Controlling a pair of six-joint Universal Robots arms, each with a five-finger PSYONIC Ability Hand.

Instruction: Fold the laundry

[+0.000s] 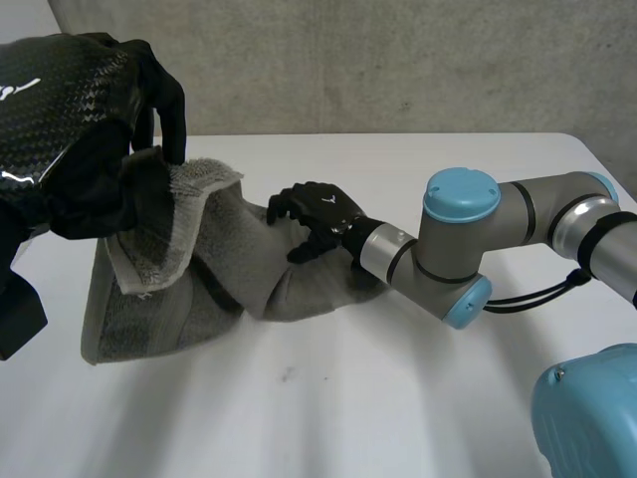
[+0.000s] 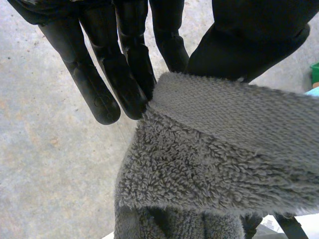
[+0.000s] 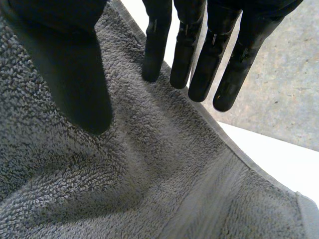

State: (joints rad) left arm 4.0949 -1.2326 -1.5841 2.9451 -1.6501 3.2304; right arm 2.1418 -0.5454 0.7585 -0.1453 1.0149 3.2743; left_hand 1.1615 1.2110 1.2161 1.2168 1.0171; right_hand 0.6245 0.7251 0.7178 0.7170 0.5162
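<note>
One grey towel (image 1: 179,309), edge pinched in left robot hand (image 1: 95,139)

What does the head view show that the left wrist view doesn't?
Head view: the whole towel hanging down to the white table, and the right robot hand resting on it. Left wrist view: the towel's fluffy loops up close, its edge pinched between thumb and fingers. Both: the grey towel, held up by the left robot hand.

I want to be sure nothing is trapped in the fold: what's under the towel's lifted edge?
Under the edge of the grey towel, pinched up by the left hand, more towel lies bunched on the white table. Anything beneath those layers is covered.
</note>
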